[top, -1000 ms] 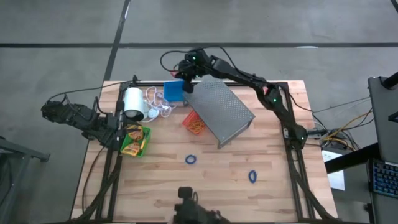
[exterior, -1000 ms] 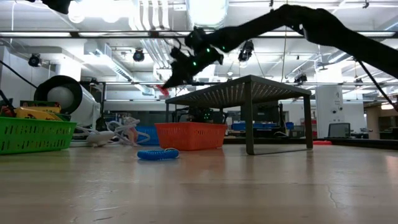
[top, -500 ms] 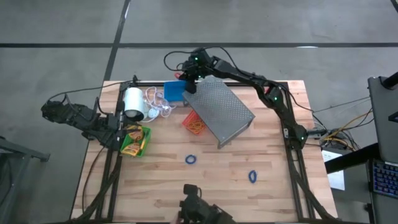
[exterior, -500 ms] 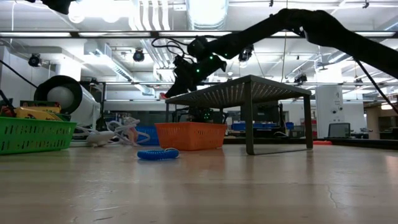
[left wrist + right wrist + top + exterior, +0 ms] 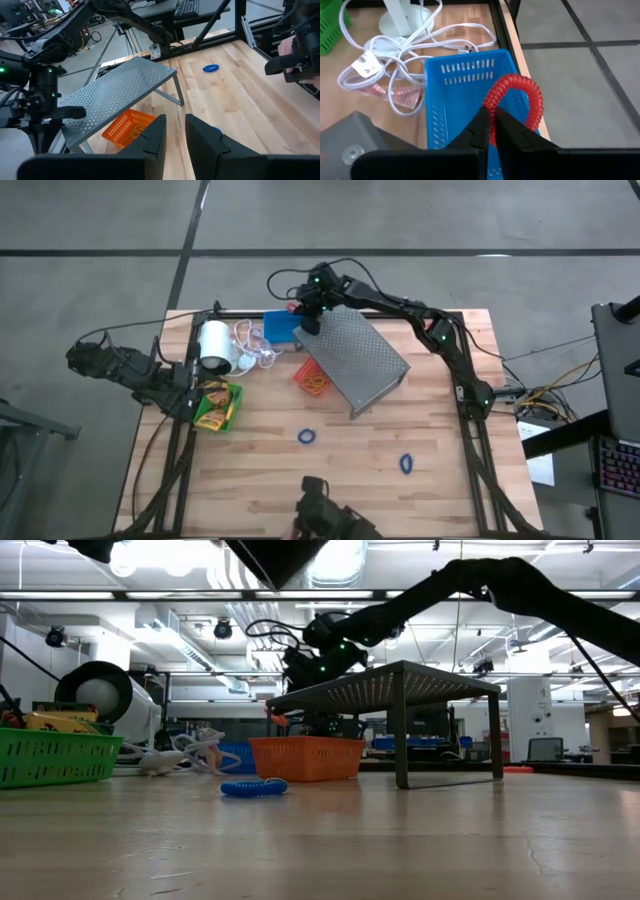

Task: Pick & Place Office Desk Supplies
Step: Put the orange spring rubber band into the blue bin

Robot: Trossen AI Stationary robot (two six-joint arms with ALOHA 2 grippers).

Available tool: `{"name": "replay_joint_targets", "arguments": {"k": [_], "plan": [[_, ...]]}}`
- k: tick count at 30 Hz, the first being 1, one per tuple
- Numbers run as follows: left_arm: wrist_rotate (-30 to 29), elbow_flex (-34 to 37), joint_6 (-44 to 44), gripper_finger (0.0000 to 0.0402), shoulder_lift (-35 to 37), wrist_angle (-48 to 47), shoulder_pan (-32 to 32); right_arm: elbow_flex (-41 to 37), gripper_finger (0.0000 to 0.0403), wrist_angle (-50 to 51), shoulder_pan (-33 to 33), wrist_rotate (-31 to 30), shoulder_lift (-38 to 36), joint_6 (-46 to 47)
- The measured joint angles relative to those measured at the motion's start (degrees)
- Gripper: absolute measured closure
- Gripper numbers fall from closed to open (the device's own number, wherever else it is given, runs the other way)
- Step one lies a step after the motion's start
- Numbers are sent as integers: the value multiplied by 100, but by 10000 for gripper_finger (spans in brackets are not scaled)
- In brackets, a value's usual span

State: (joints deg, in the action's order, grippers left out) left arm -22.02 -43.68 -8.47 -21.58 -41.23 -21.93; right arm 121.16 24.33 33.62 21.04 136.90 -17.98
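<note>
My right gripper (image 5: 493, 124) is shut on a red coiled ring band (image 5: 516, 102) just above the blue bin (image 5: 455, 95) at the table's far edge; the gripper also shows in the high view (image 5: 303, 313). My left gripper (image 5: 174, 131) is slightly open and empty, at the table's left edge beside the green bin (image 5: 222, 407), which holds the yellow crayon boxes (image 5: 211, 402). The orange bin (image 5: 313, 377) stands partly under the grey rack (image 5: 358, 358). Two blue ring bands (image 5: 307, 436) (image 5: 406, 464) lie on the wood. My right gripper pinches one side of the red ring band's loop (image 5: 489, 106) between its two fingers. The fingers slant down from above. The rest of the loop stands out beyond the fingertips, lifted clear over the blue bin's far end.
A white desk lamp with a tangle of white cord (image 5: 255, 343) lies left of the blue bin. The grey rack stands slantwise mid-table, close to my right arm. A dark object (image 5: 325, 520) juts in at the near edge. Bare wood lies around the blue bands.
My right gripper has gone down with the red ring band, from above the level of the rack's top to below it, over the blue bin, drifting a little toward the table's right. It stays shut on the band.
</note>
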Motion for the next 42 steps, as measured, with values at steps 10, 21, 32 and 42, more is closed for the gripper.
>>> {"name": "replay_joint_targets", "arguments": {"k": [10, 21, 32, 42], "plan": [[0, 0, 0, 327, 0, 0, 0, -146, 390, -616, 27, 1, 0, 101], [1, 0, 0, 327, 0, -2, 0, -87, 390, -658, -76, 368, -156, 84], [2, 0, 0, 327, -3, -34, 0, -113, 390, 2063, -136, 2872, -961, -2026], [1, 0, 0, 327, -3, -46, -1, -245, 390, 2230, -660, 4671, -1309, -2704]]}}
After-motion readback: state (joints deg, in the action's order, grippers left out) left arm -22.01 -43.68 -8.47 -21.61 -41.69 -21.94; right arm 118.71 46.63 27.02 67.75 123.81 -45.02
